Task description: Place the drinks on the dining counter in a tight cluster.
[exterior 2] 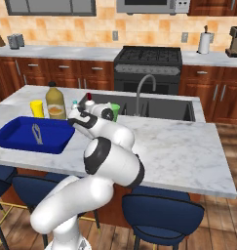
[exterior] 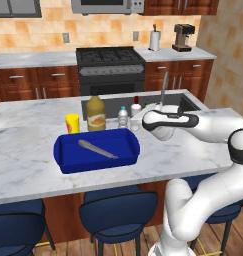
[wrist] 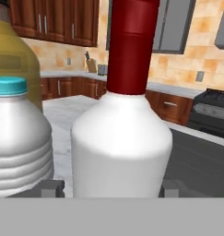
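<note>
A kitchen with brick-orange tiled walls and dark wood cabinets surrounds a long marble dining counter [exterior: 33,165] with a built-in sink [exterior 2: 164,108] and a curved faucet [exterior 2: 143,90]. Navy-blue stools [exterior: 118,212] stand along its near edge; three show in the left base view, two of them cut off.

Three drinks stand in a tight group at the near left corner of the sink. The amber juice jug [exterior: 96,114] is leftmost, the small clear water bottle [exterior: 123,118] with a blue cap is just right of it, and the white red-capped bottle [exterior: 136,111] is just right of that. In the hand view the white bottle's red neck runs off the top edge, and the jug is cut by the left edge.

One yellow cup [exterior: 72,123] stands just left of the jug. One green cup [exterior 2: 115,111] sits right of the bottles, mostly hidden by the arm. One blue tray [exterior: 68,162] near the group holds a single grey utensil [exterior: 97,149], too blurred to name.

The gripper [wrist: 107,188] straddles the white bottle's base, with a fingertip [wrist: 48,188] on each side; I cannot tell whether the fingers press the bottle or stand clear of it.
</note>
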{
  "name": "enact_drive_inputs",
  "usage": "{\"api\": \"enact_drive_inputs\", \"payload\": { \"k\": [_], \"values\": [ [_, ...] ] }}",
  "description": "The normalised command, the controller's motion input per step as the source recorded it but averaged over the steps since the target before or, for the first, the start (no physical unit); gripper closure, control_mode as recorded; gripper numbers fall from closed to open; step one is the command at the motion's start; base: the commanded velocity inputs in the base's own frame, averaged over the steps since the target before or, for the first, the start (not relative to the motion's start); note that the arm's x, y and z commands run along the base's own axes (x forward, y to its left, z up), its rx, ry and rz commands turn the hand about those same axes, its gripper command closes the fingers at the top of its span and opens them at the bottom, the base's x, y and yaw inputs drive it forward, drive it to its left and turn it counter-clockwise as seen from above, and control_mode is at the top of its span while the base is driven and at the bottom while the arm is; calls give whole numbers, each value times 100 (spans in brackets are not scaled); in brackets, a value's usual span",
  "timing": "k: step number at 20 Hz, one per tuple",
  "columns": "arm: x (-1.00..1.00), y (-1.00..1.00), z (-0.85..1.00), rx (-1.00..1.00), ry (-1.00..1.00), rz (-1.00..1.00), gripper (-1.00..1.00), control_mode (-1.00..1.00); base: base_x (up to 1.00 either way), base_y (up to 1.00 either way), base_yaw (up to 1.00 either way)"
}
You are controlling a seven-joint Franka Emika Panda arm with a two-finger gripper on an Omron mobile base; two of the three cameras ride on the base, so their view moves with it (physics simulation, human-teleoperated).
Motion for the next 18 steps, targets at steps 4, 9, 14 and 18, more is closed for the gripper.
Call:
{"api": "enact_drive_inputs", "payload": {
  "k": [4, 9, 14, 18],
  "values": [
    [0, -5, 0, 0, 0, 0, -100, -100, 0, 0, 0],
    [-10, -1, 8, 0, 0, 0, -100, -100, 0, 0, 0],
    [-30, -6, 13, 0, 0, 0, -100, -100, 0, 0, 0],
    [-36, -8, 20, 0, 1, 0, -100, -100, 0, 0, 0]
  ]
}}
